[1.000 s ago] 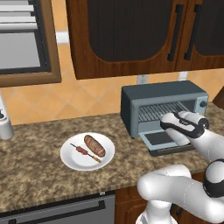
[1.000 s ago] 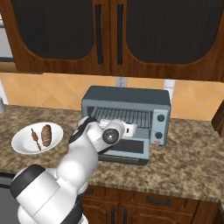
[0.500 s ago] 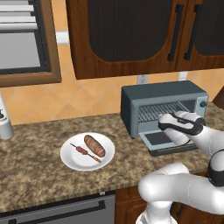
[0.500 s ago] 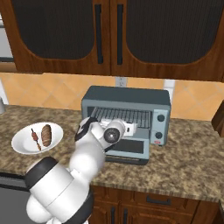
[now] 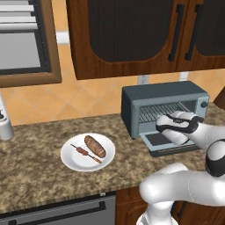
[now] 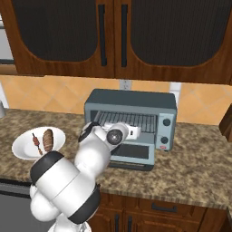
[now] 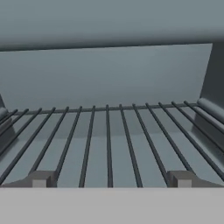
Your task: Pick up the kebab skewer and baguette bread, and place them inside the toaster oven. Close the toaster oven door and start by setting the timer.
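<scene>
Blue-grey toaster oven (image 5: 165, 102) is entered by the gripper (image 7: 109, 179), fingers spread fully wide, nothing held. Kebab skewer (image 5: 85, 153) and baguette bread (image 5: 95, 146) are left on the plate (image 5: 72, 162).

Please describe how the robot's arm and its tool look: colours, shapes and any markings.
The arm is glossy white, built of rounded bulbous segments with dark bands at the joints. The tool has two small blocky grey-brown fingertips. No cables or markings are visible.

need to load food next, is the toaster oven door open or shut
Open. The toaster oven door lies folded down flat in front of the toaster oven, and the wire rack inside is exposed and bare.
</scene>
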{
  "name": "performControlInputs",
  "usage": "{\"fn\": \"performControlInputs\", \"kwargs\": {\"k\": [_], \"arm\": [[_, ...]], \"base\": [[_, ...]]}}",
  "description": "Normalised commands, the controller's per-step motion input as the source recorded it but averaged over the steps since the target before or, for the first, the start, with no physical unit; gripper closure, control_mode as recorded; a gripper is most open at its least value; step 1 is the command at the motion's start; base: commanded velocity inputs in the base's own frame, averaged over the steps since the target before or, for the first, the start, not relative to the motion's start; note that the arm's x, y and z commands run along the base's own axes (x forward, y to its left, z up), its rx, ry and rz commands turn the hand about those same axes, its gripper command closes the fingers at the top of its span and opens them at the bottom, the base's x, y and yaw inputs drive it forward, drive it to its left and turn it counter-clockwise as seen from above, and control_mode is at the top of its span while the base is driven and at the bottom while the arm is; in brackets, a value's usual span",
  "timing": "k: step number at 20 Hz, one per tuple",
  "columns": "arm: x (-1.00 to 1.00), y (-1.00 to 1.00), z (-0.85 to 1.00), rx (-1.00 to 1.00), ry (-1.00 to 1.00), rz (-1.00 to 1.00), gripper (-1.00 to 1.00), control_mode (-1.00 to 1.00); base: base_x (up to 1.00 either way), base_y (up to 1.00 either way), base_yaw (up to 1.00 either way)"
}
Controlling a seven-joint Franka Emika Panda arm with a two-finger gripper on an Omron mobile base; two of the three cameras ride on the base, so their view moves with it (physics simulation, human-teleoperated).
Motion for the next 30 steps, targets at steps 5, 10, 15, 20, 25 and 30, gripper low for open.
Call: {"fn": "performControlInputs", "kwargs": {"k": [5,10,15,20,25,30], "arm": [[0.20,0.00,0.00,0.00,0.01,0.00,-1.00,-1.00],[0.11,-0.01,-0.01,0.00,0.05,0.01,-1.00,-1.00],[0.07,0.00,-0.04,0.00,0.03,0.00,-1.00,-1.00],[-0.16,-0.05,-0.31,0.00,0.19,0.00,-1.00,-1.00],[-0.49,-0.35,-0.58,0.00,0.15,0.00,-1.00,-1.00],[-0.89,-0.58,-0.76,0.00,0.14,0.00,-1.00,-1.00]], "base": [[0.00,0.00,0.00],[0.00,0.00,0.00],[0.00,0.00,0.00],[0.00,0.00,0.00],[0.00,0.00,0.00],[0.00,0.00,0.00]]}}
